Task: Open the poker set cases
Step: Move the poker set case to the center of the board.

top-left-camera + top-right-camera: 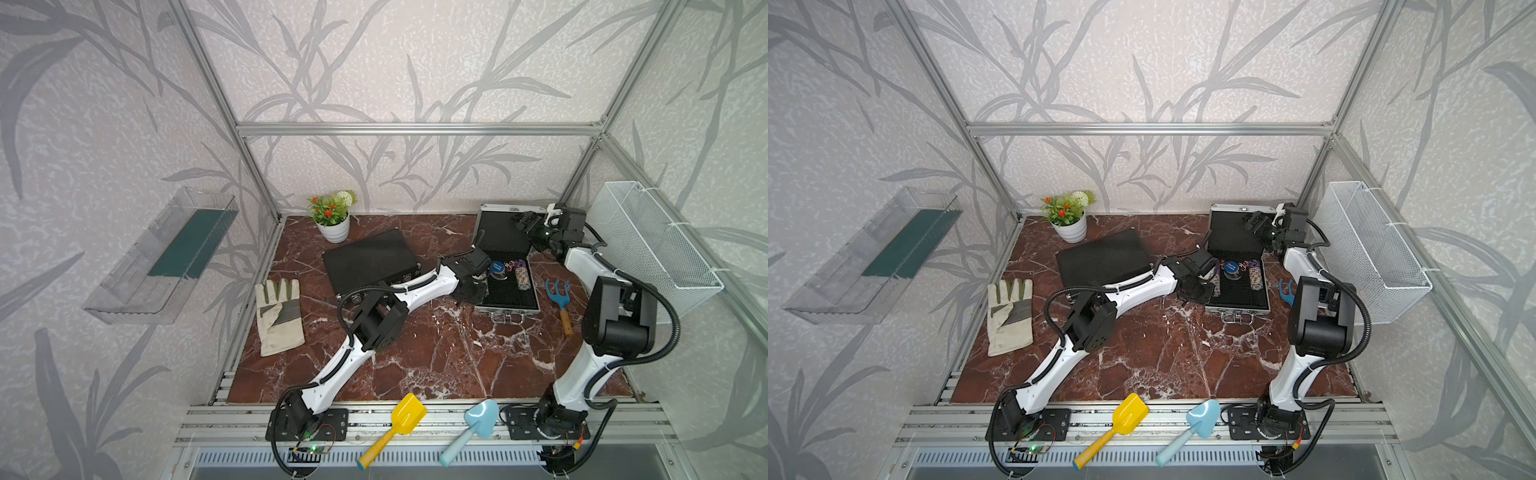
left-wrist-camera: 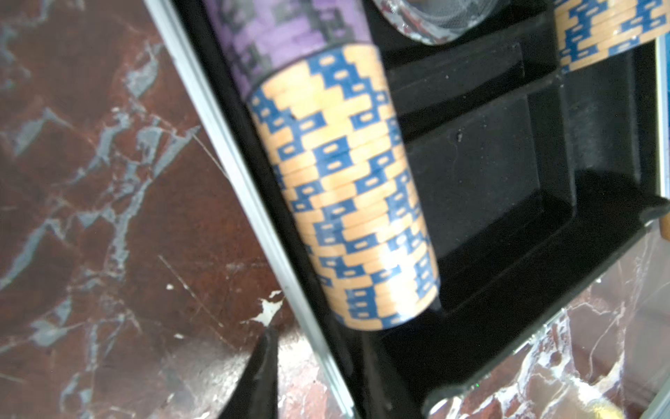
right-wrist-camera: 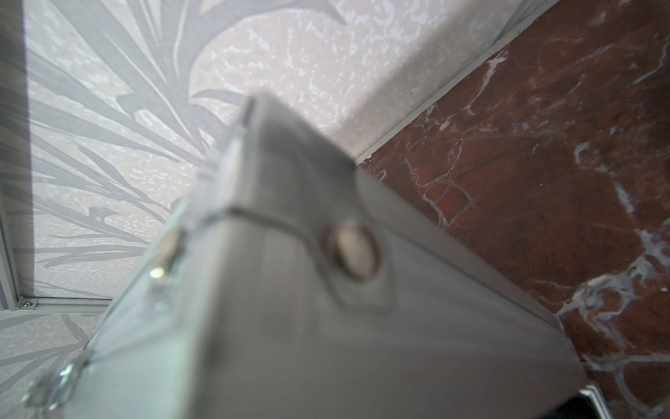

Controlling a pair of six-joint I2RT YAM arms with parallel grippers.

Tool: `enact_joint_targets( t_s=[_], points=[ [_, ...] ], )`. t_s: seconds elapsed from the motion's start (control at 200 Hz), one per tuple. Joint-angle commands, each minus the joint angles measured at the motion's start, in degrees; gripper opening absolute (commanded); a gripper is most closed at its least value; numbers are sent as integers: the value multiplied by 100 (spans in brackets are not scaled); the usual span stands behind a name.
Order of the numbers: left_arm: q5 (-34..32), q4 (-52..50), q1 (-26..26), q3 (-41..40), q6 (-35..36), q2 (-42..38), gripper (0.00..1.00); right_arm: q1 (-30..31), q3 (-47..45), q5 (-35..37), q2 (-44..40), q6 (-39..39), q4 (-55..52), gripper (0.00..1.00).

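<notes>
Silver case (image 1: 507,309) open; black case (image 1: 368,259) beside it shut. Your right gripper (image 1: 527,222) stands spread at the silver lid; your left gripper (image 1: 471,293), at its rim, cannot be judged. Next, unlatch the black one

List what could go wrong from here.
1. The silver case has its lid upright at the right gripper; let go, it might drop shut.
2. The left gripper sits at the case's side beside the chips and could shove them.
3. The black case, closed, lies behind the left arm: awkward reach.
</notes>
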Motion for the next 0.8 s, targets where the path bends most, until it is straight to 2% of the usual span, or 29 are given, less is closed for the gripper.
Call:
enact_joint_targets(
  t_s=[0.0, 0.205, 0.45, 0.595, 0.795],
  points=[
    [20, -214, -64, 105, 29, -295, 39, -46, -19, -120, -196, 308, 327, 94],
    [-236, -193, -50, -175, 52, -683, 52, -36, -117, -121, -431, 593, 256, 96],
    [-345, 16, -55, -666, -77, -1178, 55, -35, -426, -214, -745, 975, 358, 96],
    [-421, 191, -20, -1049, -241, -1534, 62, -34, -647, -350, -994, 1208, 562, 96],
    [-460, 560, 110, -1670, -403, -2119, 64, -23, -932, -482, -1288, 1300, 656, 96]
  ],
)
